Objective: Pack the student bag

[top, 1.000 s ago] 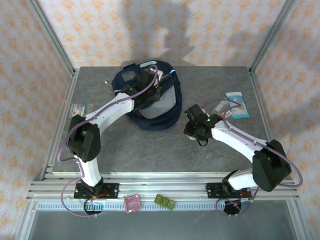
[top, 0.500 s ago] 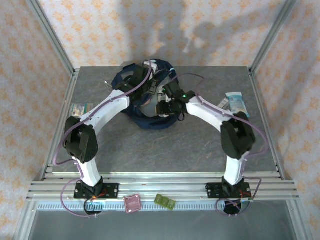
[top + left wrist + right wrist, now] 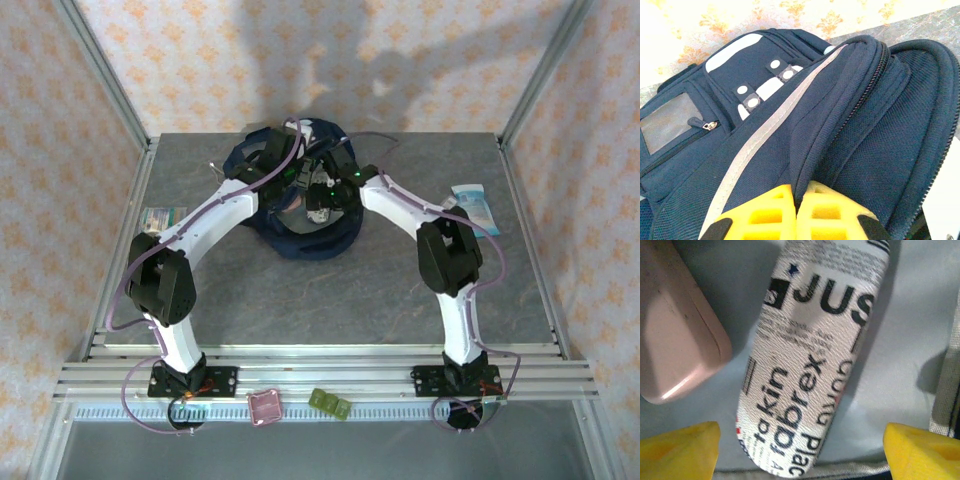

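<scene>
The backpack [image 3: 298, 245] lies at the far middle of the worktop [image 3: 330, 300]. The left hand [image 3: 797, 207] is closed, pinching a fold of its fabric. The right hand [image 3: 801, 447] is spread open above a printed case [image 3: 810, 355], with a pink box [image 3: 675, 335] just left of it.

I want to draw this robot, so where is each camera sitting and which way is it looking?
Top camera: above and behind the robot, looking down at the table; left arm and right arm meet at the blue bag.
Left wrist camera: on the left arm, facing the bag's outside; yellow left fingers pinch its fabric.
Right wrist camera: on the right arm, looking down at a printed case and pink box; yellow right fingers open.
Shared: top and left wrist views both show the bag's blue outside.
</scene>
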